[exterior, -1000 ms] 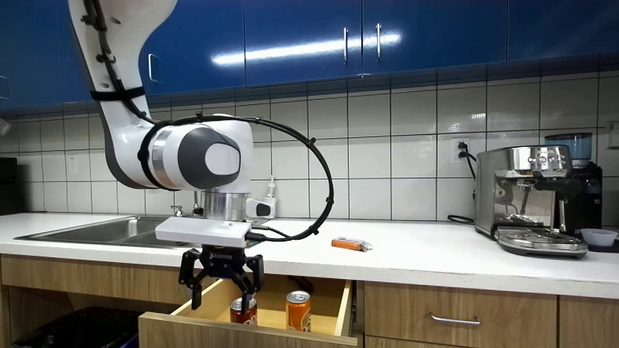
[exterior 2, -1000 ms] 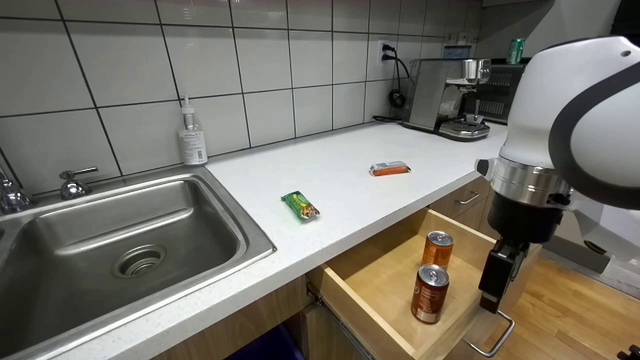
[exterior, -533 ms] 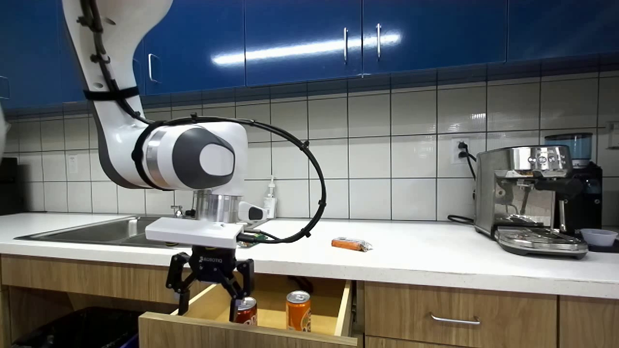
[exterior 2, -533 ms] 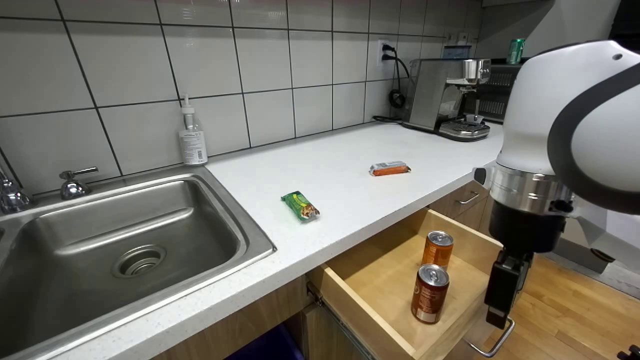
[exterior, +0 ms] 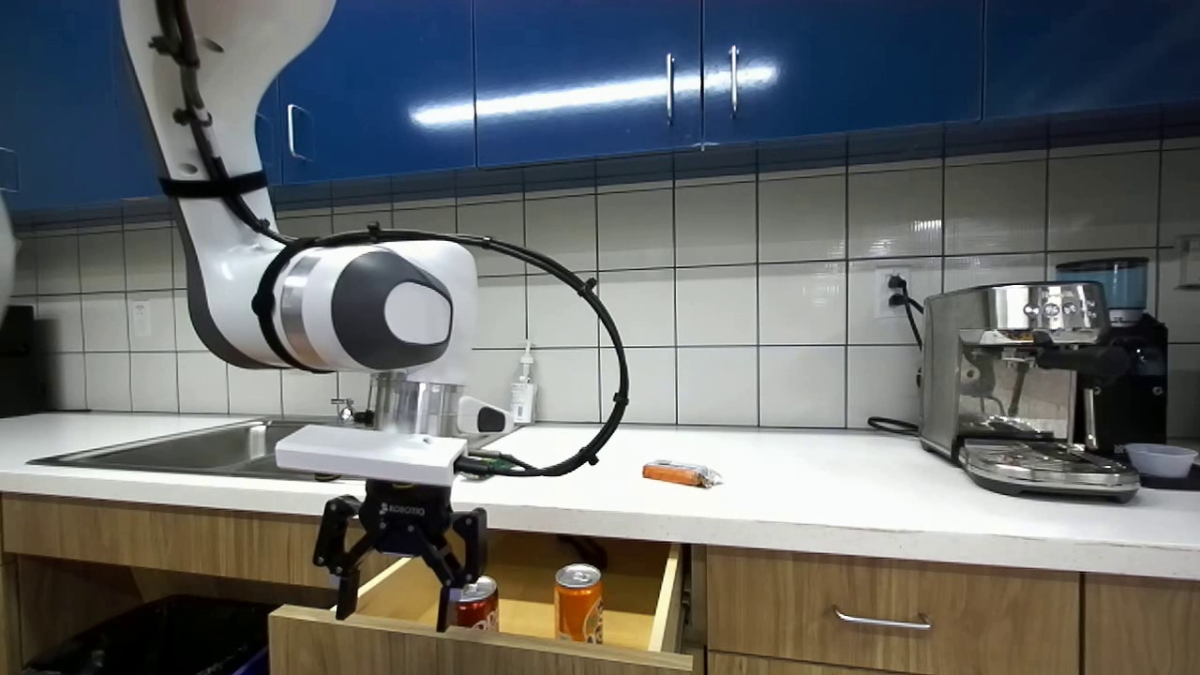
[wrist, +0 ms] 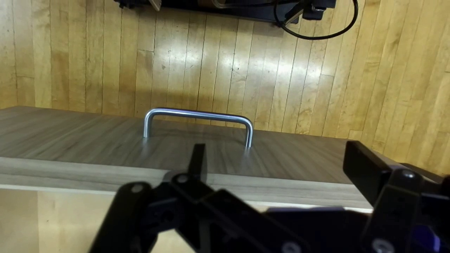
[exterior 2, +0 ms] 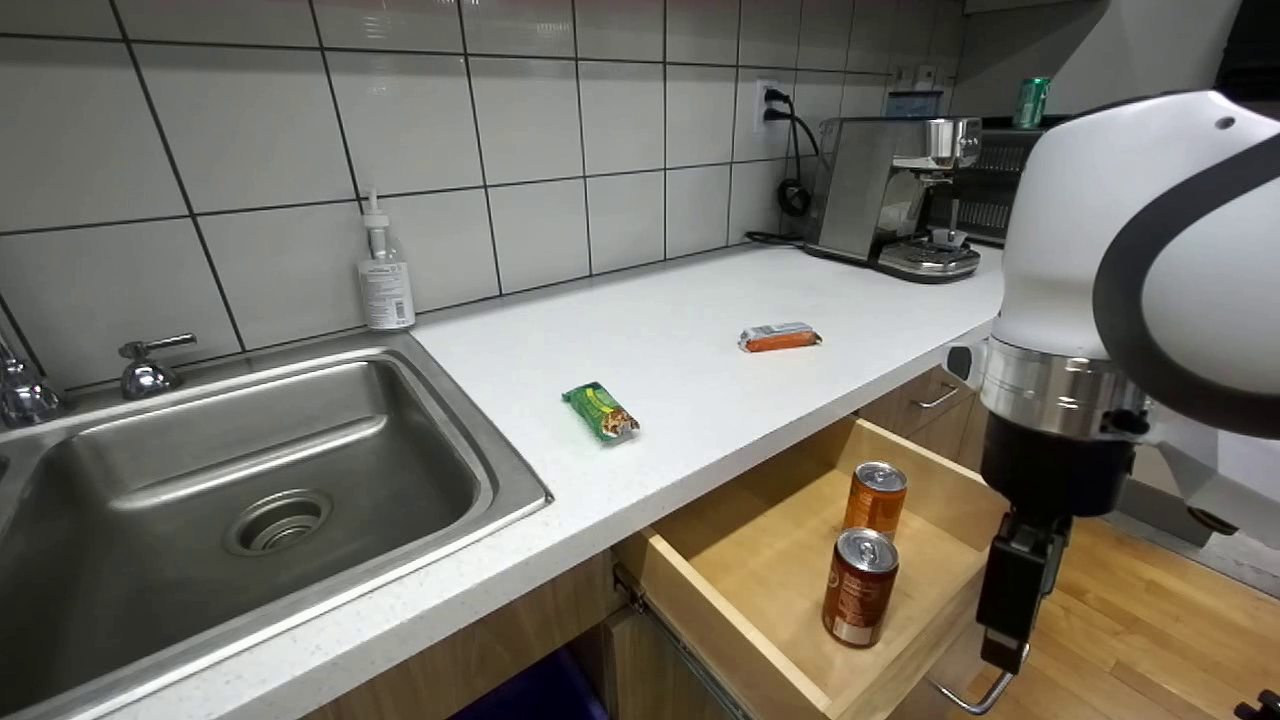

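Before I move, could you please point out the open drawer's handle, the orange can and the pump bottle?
Open drawer's handle (wrist: 198,114): wrist view, middle of the bar.
Orange can (exterior 2: 876,507): in an exterior view, its side.
Pump bottle (exterior 2: 386,288): in an exterior view, its label.

In an exterior view you face the blue cupboards (exterior: 581,56) almost level, standing back from the bench (exterior: 806,478). In an exterior view you look obliquely down along the bench, the sink (exterior 2: 180,560) nearest you; both exterior views share the open drawer (exterior 2: 765,555). The wrist view looks closely down past the pincer (wrist: 277,158) onto the drawer front (wrist: 299,154).
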